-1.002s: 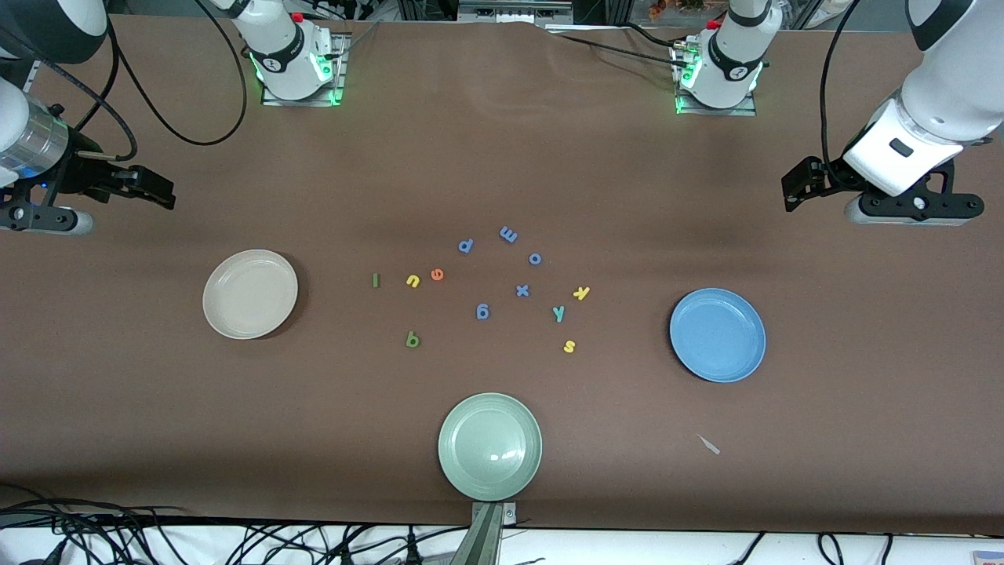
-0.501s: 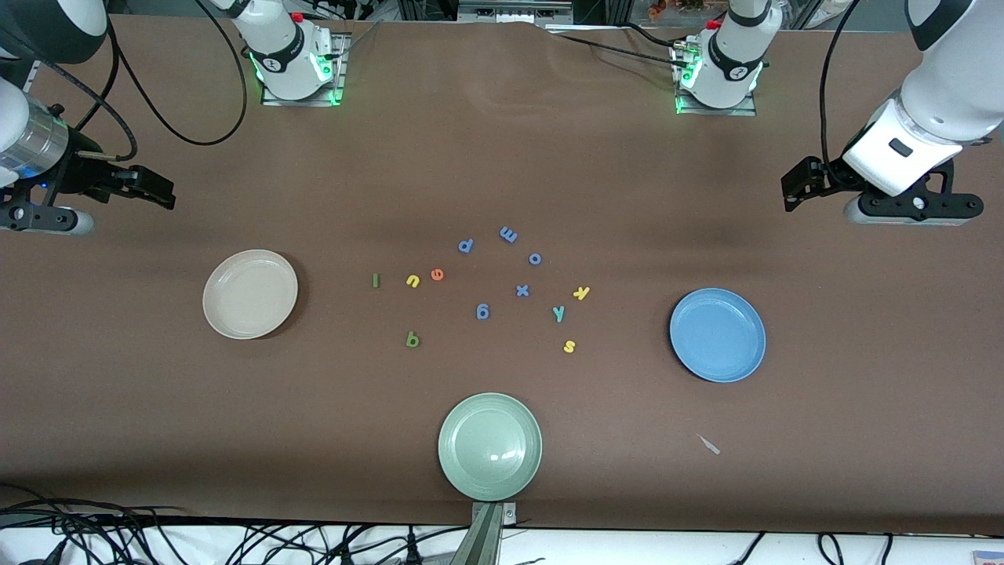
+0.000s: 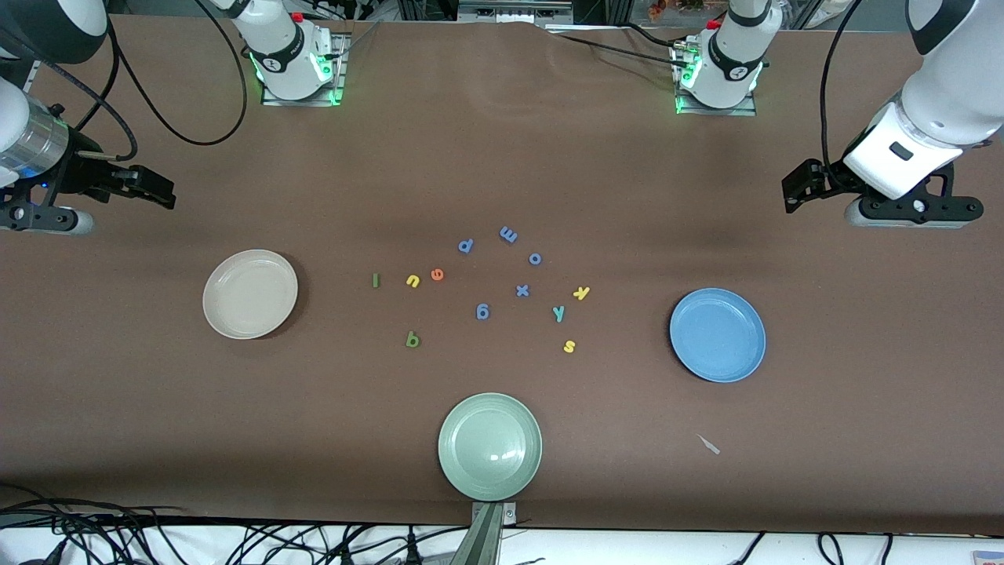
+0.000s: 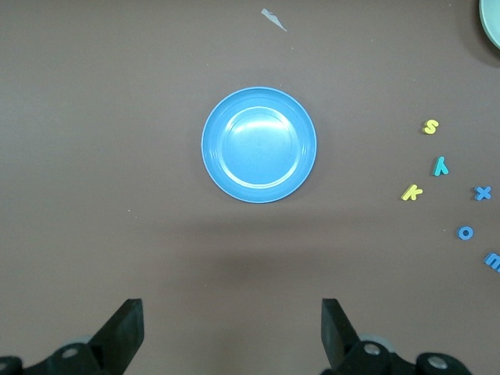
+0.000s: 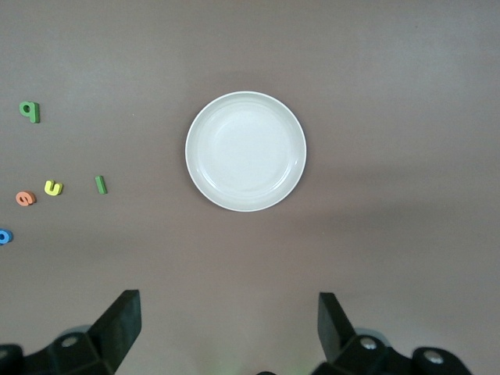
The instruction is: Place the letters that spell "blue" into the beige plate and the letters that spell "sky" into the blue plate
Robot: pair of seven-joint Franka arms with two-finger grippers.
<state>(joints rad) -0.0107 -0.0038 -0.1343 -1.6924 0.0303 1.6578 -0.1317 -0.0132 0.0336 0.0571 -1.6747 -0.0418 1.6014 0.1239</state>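
Nothing has shifted in the last second: you have not begun. Both plates are bare. The letters (image 3: 412,280) lie loose between beige plate (image 3: 216,318) and blue plate (image 3: 751,357). Left pincer (image 4: 232,332) and right pincer (image 5: 228,328) gape wide, empty, over the tabletop's (image 3: 502,157) ends.

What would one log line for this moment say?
left gripper: open, waiting | right gripper: open, waiting | letters: all on table | beige plate, blue plate: empty

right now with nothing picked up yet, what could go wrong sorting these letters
1. The yellow u lies between the thin green l and orange e; open fingers could nudge those neighbours.
2. Yellow u could be confused with yellow s or yellow k.
3. The pale green plate could take letters by mistake.
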